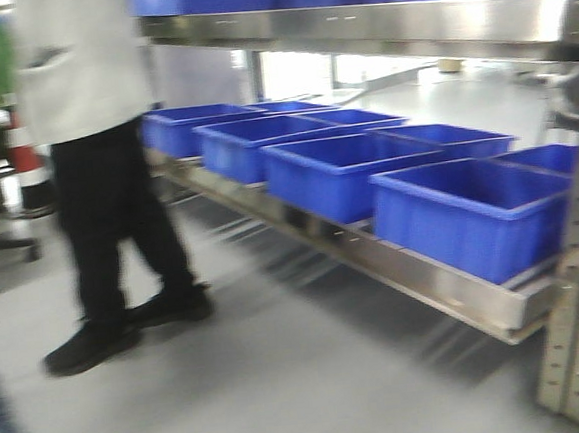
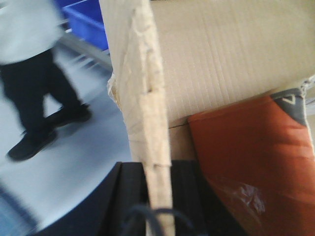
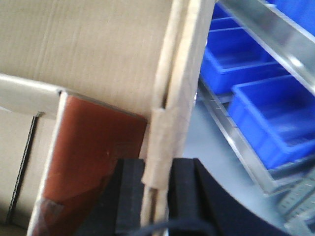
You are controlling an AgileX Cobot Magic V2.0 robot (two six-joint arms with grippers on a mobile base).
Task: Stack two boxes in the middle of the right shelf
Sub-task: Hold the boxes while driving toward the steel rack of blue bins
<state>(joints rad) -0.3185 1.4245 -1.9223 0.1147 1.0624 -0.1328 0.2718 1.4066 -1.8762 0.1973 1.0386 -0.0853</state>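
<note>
A brown cardboard box (image 2: pixel 221 59) fills the left wrist view, and my left gripper (image 2: pixel 160 169) is shut on its upright side wall. One black pad sits outside the wall, the other inside. In the right wrist view the same kind of box (image 3: pixel 88 49) shows, with my right gripper (image 3: pixel 157 167) shut on the doubled wall at its other side. An orange-red item (image 2: pixel 246 157) lies inside the box. The stainless-steel shelf (image 1: pixel 425 276) runs along the right of the front view. Neither the box nor the grippers appear in that view.
Several blue plastic bins (image 1: pixel 470 212) stand in a row on the steel rack level, under an upper steel lip (image 1: pixel 405 27). A person in a white coat and black trousers (image 1: pixel 97 191) stands on the grey floor to the left. A rack post (image 1: pixel 576 284) rises at the right.
</note>
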